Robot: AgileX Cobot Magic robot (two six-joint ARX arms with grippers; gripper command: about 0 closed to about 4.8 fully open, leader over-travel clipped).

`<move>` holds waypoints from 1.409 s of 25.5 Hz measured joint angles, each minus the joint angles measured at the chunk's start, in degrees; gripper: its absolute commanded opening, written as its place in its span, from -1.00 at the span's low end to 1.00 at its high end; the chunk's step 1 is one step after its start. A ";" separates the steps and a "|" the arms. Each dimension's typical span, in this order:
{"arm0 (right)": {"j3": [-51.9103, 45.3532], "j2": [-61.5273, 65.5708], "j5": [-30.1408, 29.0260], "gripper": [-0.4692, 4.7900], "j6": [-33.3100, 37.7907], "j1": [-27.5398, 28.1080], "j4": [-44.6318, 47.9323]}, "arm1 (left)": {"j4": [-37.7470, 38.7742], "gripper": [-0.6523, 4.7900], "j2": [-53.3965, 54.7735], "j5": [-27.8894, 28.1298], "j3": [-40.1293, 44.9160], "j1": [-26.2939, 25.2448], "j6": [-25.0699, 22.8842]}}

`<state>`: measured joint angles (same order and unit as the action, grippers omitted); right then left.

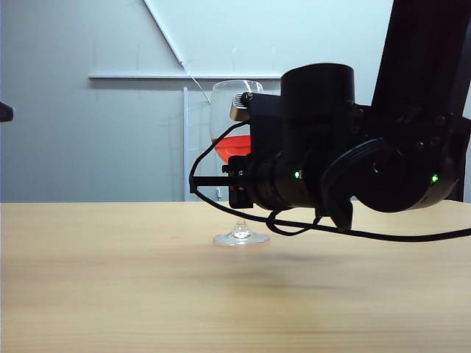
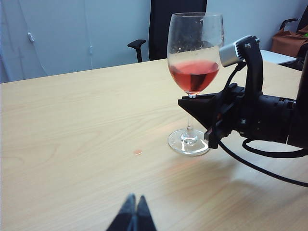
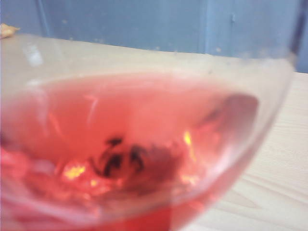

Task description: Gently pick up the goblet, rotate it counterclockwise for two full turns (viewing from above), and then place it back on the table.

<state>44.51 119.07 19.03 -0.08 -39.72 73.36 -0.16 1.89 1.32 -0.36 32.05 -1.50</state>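
Now right gripper (image 2: 195, 102) clamps goblet (image 2: 194, 62) stem (left gripper (image 2: 134, 211) closed)

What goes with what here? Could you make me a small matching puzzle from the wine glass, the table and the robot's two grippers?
1 goblet
2 table
3 left gripper
4 right gripper

A fingers closed on the goblet
B light wood
C holds red liquid
D fingers shut, empty, apart from the goblet

Pairs: 1-C, 2-B, 3-D, 4-A

The wide light-beige wooden table (image 2: 72, 125) with fine grain carries the tall clear goblet (image 2: 195, 53) with red liquid; its round foot touches the wood.
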 measured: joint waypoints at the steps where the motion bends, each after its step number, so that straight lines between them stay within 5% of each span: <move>1: 0.00 0.00 0.07 -0.64 0.00 0.00 -0.04 | -0.02 -0.78 0.00 0.00 0.00 0.00 0.00; 6: 0.02 -0.02 0.22 -0.60 -0.02 0.00 -0.02 | 0.00 -0.78 -0.17 0.00 0.00 0.00 0.00; 13: -0.72 -0.48 0.26 -0.17 -1.29 -0.09 0.68 | -0.02 -0.78 -0.35 0.00 0.00 0.00 0.00; 23: -12.24 -9.92 1.31 -0.17 -1.53 -1.73 0.35 | 0.00 -0.78 -0.35 -0.02 0.00 -0.68 -0.02; 29: -21.33 -22.95 6.10 -0.17 -1.51 -5.81 -2.99 | 0.00 -0.78 -0.33 -0.04 0.00 -7.26 0.00; 36: -29.77 -53.92 6.86 -0.85 -1.55 -11.96 -23.37 | 0.00 -0.78 -0.44 0.02 0.02 -21.38 0.00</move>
<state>14.74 65.14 25.89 -1.63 -51.68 50.00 -0.16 1.45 1.34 -0.34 10.68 -1.50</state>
